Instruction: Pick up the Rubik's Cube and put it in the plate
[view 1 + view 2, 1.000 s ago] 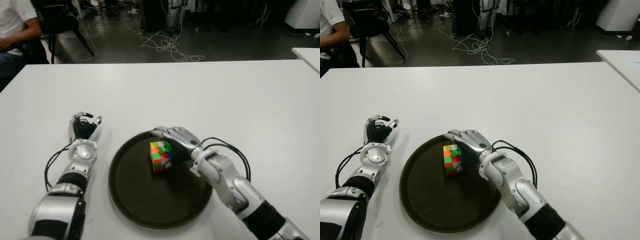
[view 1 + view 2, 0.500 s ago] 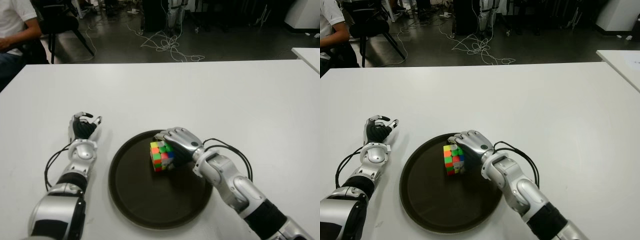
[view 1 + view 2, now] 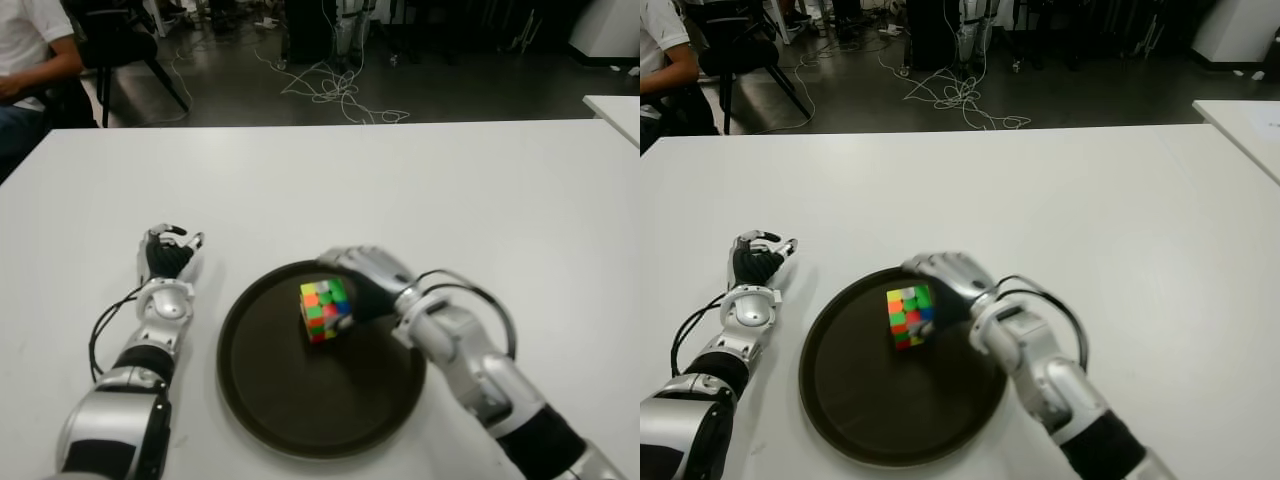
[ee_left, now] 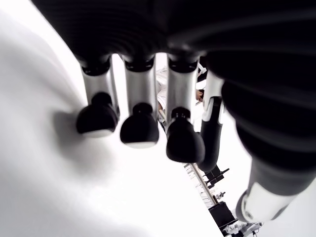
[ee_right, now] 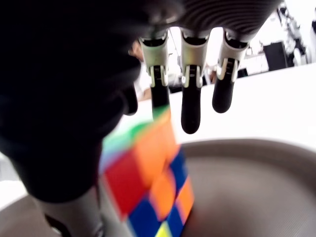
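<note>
The Rubik's Cube stands inside the dark round plate, in its far half, tilted a little. My right hand hovers just behind and to the right of the cube. In the right wrist view its fingers are stretched out above the cube, with a gap between most of them and its faces. My left hand shows on the white table to the left of the plate, with relaxed fingers that hold nothing.
A seated person and a chair are past the table's far left corner. Cables lie on the floor behind. Another white table shows at the far right.
My right hand has loosened from the cube and lifted slightly up and to the right. The cube stays in the plate. The left hand has not moved.
</note>
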Controlling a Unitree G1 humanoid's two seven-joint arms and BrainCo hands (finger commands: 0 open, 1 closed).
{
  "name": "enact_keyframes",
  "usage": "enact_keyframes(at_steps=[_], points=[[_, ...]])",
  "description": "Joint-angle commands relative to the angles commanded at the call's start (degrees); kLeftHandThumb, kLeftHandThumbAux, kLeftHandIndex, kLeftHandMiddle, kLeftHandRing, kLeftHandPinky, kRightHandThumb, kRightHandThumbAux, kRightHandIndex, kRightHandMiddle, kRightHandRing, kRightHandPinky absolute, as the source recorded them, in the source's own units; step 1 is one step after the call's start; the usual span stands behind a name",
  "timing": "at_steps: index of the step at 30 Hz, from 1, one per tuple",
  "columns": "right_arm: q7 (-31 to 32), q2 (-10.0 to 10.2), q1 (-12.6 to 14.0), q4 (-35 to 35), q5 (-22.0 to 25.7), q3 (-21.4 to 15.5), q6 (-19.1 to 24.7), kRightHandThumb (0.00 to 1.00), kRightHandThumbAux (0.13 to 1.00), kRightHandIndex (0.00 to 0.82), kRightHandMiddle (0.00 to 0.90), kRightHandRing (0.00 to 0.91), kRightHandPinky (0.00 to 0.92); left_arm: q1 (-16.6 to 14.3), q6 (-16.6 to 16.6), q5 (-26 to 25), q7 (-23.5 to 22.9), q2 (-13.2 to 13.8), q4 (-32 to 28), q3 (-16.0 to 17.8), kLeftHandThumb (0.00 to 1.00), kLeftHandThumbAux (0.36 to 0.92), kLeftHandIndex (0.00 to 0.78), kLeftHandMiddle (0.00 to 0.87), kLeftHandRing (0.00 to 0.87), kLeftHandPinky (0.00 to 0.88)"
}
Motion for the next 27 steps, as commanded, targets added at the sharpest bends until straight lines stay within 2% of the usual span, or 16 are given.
enact_keyframes(at_steps=[10, 15, 21, 22, 27], points=[[-9.19, 3.37, 1.22, 2.51, 3.4, -2.9, -2.28, 0.0, 0.879, 0.348, 0.32, 0.326, 0.325, -0.55, 0.72, 0.35, -0.27, 0.46, 0.93, -0.16, 0.709, 0.705, 0.442, 0.84, 0.837, 0.825], [-10.75, 4.05, 1.87, 2.97, 5.83, -4.43, -3.17, 0.0, 0.865, 0.407, 0.42, 0.396, 0.388, -0.57, 0.66, 0.53, 0.0, 0.54, 1.19, -0.29, 0.709, 0.705, 0.443, 0.844, 0.842, 0.832], [-13.66, 5.15, 1.87, 4.03, 7.58, -5.75, -4.66, 0.0, 0.842, 0.424, 0.455, 0.431, 0.435, -0.48, 0.01, 0.35, -0.01, 0.45, 1.07, -0.11, 0.708, 0.705, 0.442, 0.846, 0.842, 0.831], [-14.5, 5.41, 1.89, 4.39, 8.54, -6.17, -5.76, 0.0, 0.841, 0.425, 0.453, 0.43, 0.433, -0.48, 0.02, 0.33, 0.01, 0.43, 1.06, -0.09, 0.708, 0.705, 0.442, 0.846, 0.842, 0.83], [-16.36, 5.54, 1.83, 5.51, 11.56, -7.44, -9.62, 0.0, 0.845, 0.489, 0.569, 0.538, 0.504, -0.58, 0.46, 0.49, 0.59, 0.28, 1.05, -0.18, 0.709, 0.705, 0.442, 0.849, 0.846, 0.837]])
